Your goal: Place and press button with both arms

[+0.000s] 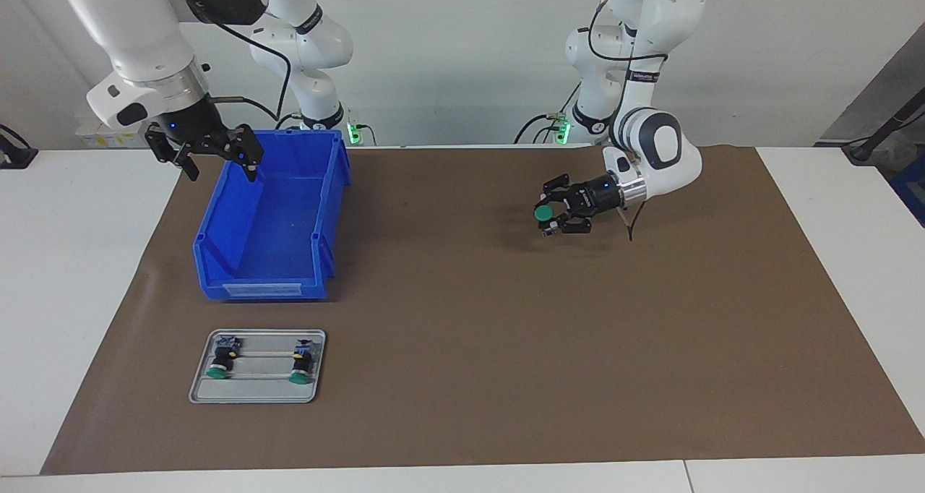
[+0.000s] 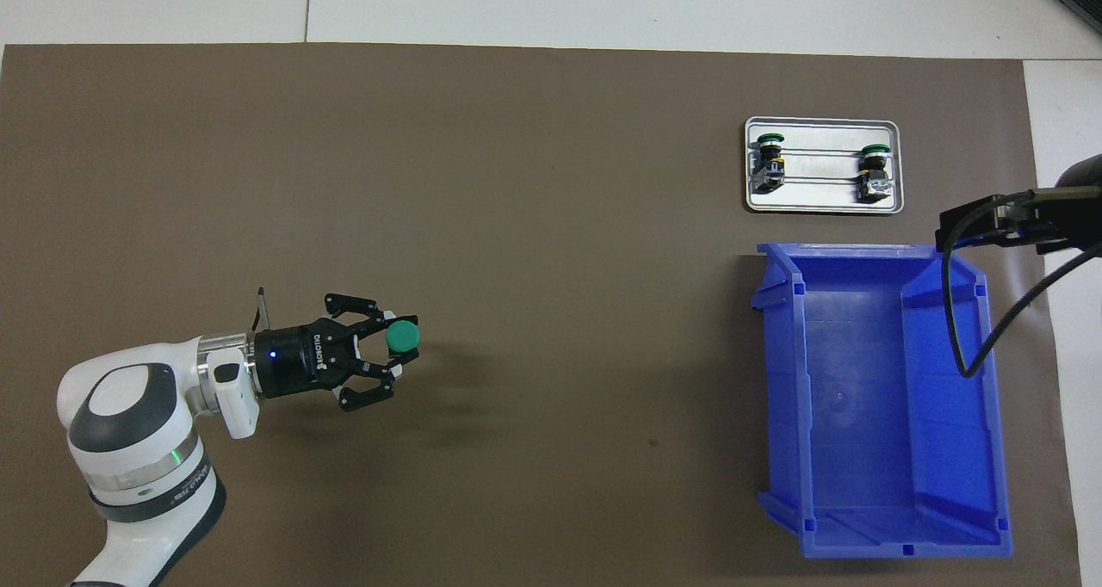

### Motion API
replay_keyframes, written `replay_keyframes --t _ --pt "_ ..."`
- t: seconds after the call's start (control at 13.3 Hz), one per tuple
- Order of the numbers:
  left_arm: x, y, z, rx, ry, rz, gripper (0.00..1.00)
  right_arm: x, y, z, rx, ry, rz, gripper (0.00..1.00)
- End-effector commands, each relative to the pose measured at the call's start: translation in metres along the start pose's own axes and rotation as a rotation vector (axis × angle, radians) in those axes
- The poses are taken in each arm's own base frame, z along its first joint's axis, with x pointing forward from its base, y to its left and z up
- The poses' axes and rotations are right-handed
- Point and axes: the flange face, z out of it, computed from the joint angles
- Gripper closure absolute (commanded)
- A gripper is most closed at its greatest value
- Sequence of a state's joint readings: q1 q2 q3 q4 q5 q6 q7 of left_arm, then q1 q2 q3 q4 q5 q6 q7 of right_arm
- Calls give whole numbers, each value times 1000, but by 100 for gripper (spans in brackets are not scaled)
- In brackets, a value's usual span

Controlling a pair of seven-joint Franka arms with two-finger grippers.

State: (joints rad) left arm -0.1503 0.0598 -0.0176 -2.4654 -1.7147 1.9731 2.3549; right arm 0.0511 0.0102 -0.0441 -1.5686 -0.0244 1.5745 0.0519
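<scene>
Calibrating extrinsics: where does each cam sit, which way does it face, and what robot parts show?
Facing view: high, across the table, looking at both arms' bases; shows parts of both arms, the right gripper open over the blue bin, the left gripper holding the button.
Overhead view: above the robots' end, looking steeply down; shows the left arm's forearm and gripper, only a bit of the right arm.
Shared: button, bin, metal tray holding two buttons, brown mat.

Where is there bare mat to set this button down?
The left gripper holds the button over open brown mat, bare from there to the blue bin. It is crowded at the right arm's end: bin, tray, and right gripper.
</scene>
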Motion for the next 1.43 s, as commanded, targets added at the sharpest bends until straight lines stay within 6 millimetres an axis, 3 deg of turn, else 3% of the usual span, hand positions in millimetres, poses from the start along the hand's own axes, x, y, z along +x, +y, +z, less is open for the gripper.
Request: replay_keyframes --t 0.0,0.15,0.6,0.75,0.83,0.98,1.35 --pt "-7 -26 24 65 -3 19 100 -5 0 0 5 1 7 0" --pt "-5 -32 42 113 43 7 100 -5 0 -1 5 1 6 0" --pt "-7 -58 59 236 17 -4 100 -5 0 0 5 1 7 0" --pt "-2 -58 69 256 43 -20 100 -5 0 -1 5 2 6 0" --pt "-7 -52 81 247 43 -31 100 -5 0 -1 5 2 6 0" --pt "-32 -65 92 263 50 25 100 -5 0 -1 5 2 6 0" --pt "-29 -65 98 243 137 38 100 -5 0 -1 5 2 7 0"
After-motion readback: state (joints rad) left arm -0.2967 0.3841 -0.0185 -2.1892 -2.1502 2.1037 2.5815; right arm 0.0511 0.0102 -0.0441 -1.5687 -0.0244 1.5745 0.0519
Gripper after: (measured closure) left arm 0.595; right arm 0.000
